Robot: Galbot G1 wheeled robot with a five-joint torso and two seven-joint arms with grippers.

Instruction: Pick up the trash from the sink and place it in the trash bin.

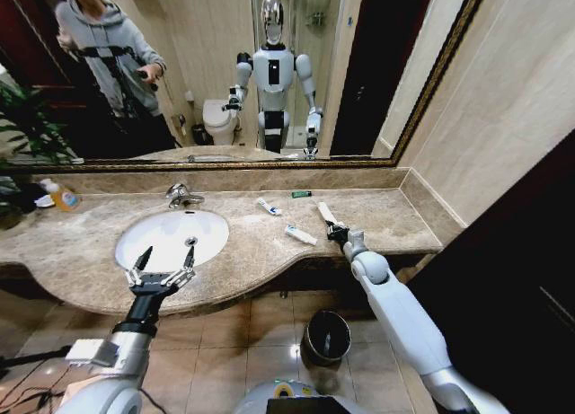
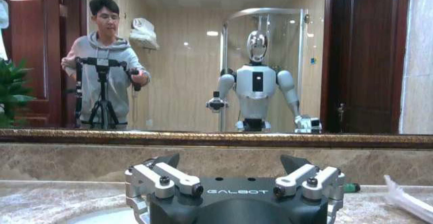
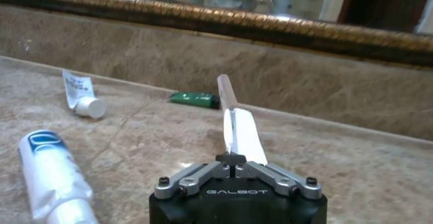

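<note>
The trash lies on the marble counter to the right of the white sink (image 1: 157,243). There is a white-and-blue tube (image 1: 269,207) (image 3: 50,176), a dark green tube (image 1: 301,194) (image 3: 194,99) (image 2: 350,187), a white tube (image 1: 301,235) (image 3: 82,96) and a flat white wrapper (image 1: 325,215) (image 3: 242,130) (image 2: 409,197). My right gripper (image 1: 335,232) (image 3: 233,159) is shut on the near end of the wrapper, which points toward the back wall. My left gripper (image 1: 160,272) (image 2: 237,176) hangs open over the sink's front rim, holding nothing. The black trash bin (image 1: 326,336) stands on the floor below the counter.
A chrome tap (image 1: 182,196) stands behind the basin. A clear bottle of orange liquid (image 1: 61,196) sits at the counter's far left by a plant (image 1: 18,127). The mirror (image 1: 225,73) and side wall close off the counter's back and right.
</note>
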